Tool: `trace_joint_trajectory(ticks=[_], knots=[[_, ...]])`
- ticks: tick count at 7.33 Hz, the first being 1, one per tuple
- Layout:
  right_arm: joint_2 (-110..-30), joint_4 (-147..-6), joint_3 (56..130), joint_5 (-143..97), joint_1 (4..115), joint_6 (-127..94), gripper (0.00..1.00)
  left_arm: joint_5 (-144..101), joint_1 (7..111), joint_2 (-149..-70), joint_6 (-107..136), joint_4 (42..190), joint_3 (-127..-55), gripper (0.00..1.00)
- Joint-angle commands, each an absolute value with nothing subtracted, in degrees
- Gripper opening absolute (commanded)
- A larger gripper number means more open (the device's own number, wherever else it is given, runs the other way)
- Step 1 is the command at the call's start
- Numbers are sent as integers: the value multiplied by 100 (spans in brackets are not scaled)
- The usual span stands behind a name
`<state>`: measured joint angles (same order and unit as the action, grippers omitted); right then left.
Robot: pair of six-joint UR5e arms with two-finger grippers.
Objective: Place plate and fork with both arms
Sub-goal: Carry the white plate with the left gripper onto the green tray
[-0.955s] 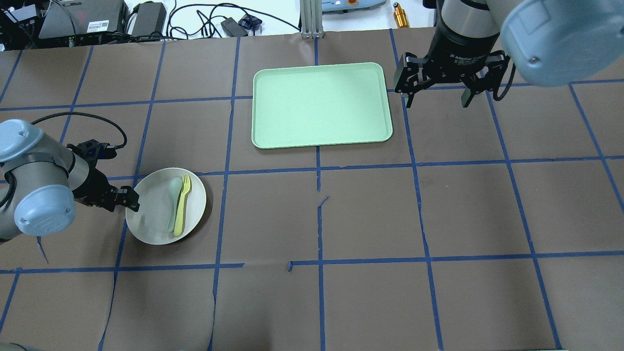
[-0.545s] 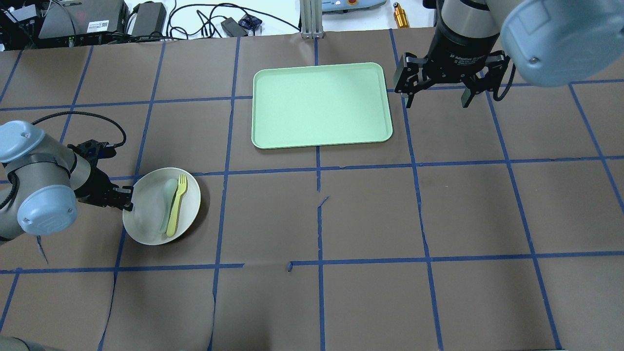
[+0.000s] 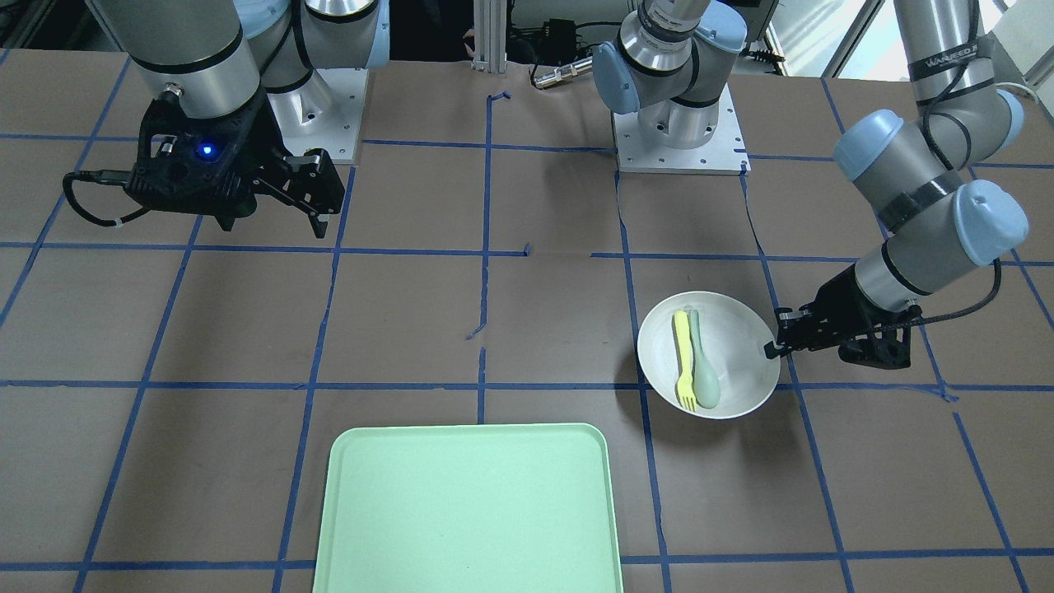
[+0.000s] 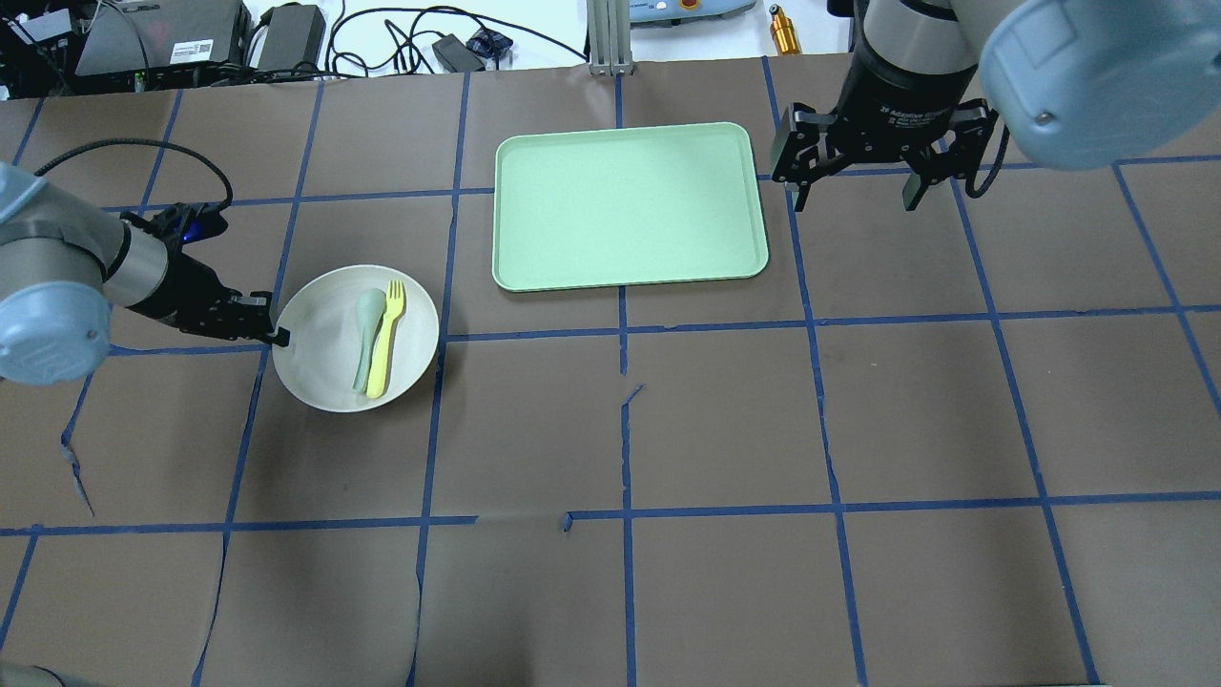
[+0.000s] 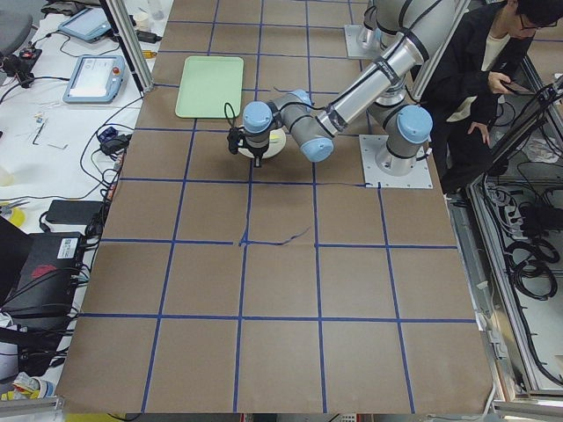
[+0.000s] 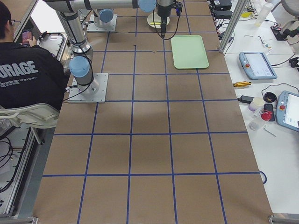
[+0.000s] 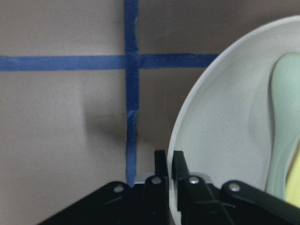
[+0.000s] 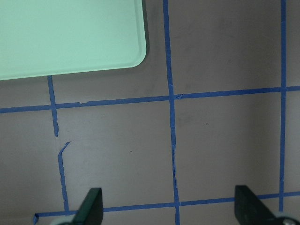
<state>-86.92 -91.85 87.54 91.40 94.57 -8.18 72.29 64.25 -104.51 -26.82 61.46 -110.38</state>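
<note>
The plate (image 4: 320, 370) is hanging at the robot's left side of the table (image 4: 763, 429), and the offset shadow under it suggests that it is riding clear of the surface rather than resting on it. The fork (image 4: 386, 339) is lying inside the plate with its long axis running away from the robot and its tines at the far end. The spoon (image 4: 366, 339) is lying parallel to the fork and touching it, on the side toward the gripping point.

The left gripper (image 4: 277, 334) is pinching the plate's rim on the edge that faces away from the tray (image 4: 630, 205). In the left wrist view its jaws are standing narrow, with the rim passing between them. The tray is lying to the robot's right of the plate and farther forward, well apart from it. The plate's free edge is therefore leading toward the tray's near left corner.

The left arm is the nearer arm by far. The right gripper (image 4: 856, 202) is hanging spread wide and holding nothing, just beyond the tray's right short edge. Between the plate and the tray, the overhead view is showing only taped table surface. A rim pinch is leaving both loose utensils free to slide if the plate tilts.
</note>
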Motion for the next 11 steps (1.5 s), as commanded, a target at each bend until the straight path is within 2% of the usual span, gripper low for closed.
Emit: trace_joint_trajectory(ticks=[1,4,5,7,9,10,11], knots=[[-8692,-9185,8754,9149,9457,-809,100,6987,7648,-10983,-1650,6399,-10085,0],[-8692,-9185,8754,9141,9457,-817,100,6829,8961,-12651,127,6215,-7987,0],[-8692,-9185,8754,9141,9457,-817,100,6820,9139,-13117,349,5953,-7545,0],[-8692,-9185,8754,9149,9457,-817,100,6847,9395,-13586,545,5442,-7365,0],[-8692,-9185,8754,9149,9457,-817,100,6864,9431,-13676,571,5335,-7383,0],[-8692,-9185,8754,9149,9457,-817,100,6864,9439,-13658,632,5326,-7418,18],[-8692,-9185,8754,9149,9457,-809,100,6890,9439,-13449,511,4952,-7557,99]])
